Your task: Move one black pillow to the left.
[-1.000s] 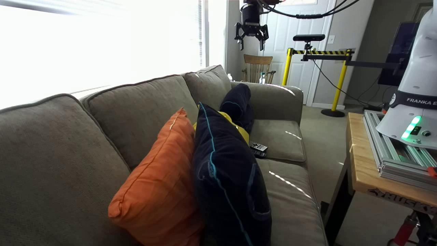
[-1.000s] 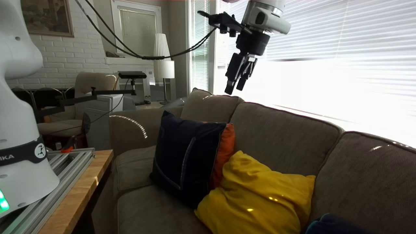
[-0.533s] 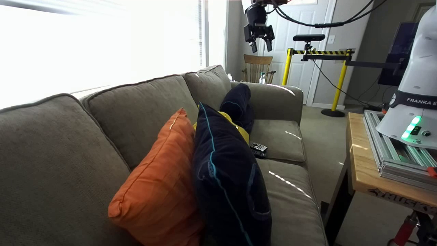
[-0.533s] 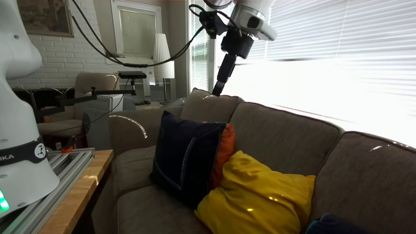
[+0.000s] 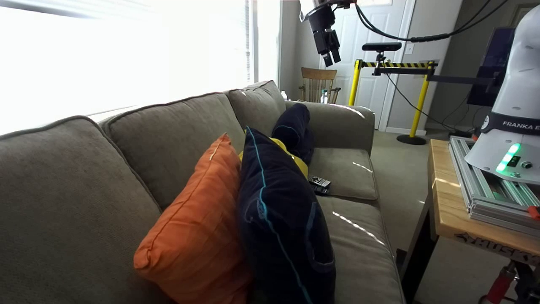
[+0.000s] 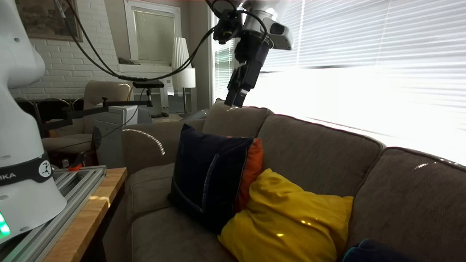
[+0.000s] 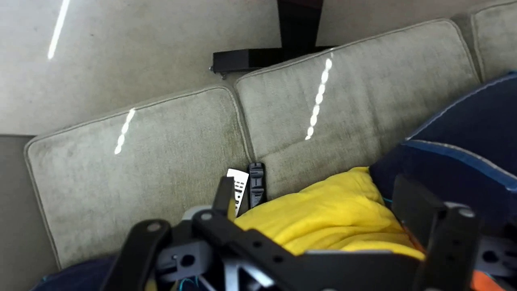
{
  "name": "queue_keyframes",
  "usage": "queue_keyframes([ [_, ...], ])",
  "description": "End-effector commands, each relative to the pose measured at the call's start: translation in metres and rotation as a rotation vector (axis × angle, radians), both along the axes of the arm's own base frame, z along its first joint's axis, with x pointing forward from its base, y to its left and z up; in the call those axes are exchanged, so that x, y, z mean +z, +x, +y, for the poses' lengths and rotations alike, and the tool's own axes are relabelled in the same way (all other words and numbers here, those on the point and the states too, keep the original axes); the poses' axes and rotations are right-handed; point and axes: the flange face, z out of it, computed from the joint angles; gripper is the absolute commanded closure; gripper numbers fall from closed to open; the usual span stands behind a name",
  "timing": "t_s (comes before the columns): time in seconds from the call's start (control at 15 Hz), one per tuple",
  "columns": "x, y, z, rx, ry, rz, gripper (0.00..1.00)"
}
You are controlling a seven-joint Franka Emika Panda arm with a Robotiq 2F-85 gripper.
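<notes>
A large dark navy-black pillow [image 5: 287, 219] with bluish seams leans against an orange pillow [image 5: 202, 228] on the couch; an exterior view shows the broad face of this black pillow [image 6: 207, 174]. Another dark pillow [image 5: 292, 128] lies by the far armrest, and only a corner of that dark pillow [image 6: 373, 251] shows from the opposite end. Between them rests a yellow pillow [image 6: 291, 218]. High above the couch, touching no pillow, hangs my gripper [image 6: 235, 102]. In the wrist view my gripper [image 7: 319, 198] has its fingers wide apart, with the yellow pillow far below the gap.
Two remotes, one white [image 7: 239, 184] and one black [image 7: 256, 184], lie on the seat beside the yellow pillow. The couch backrest [image 6: 320, 156] runs along the window. A wooden workbench [image 5: 447, 202] carries the arm's base. A camera on a stand [image 5: 382, 47] stands past the couch.
The gripper has shifted right in an exterior view and left from the opposite side, and has turned about its own axis. Its fingers stay apart. The pillows have not moved.
</notes>
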Motion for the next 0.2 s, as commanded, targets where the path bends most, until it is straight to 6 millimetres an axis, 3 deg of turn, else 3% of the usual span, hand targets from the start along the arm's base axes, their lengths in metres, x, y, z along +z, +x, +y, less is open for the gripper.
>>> queue_keyframes([
  [0.0, 0.0016, -0.0002, 0.0006, 0.045, -0.013, 0.000, 0.00],
  [0.13, 0.0034, -0.0017, 0.0014, 0.092, -0.024, 0.002, 0.00],
])
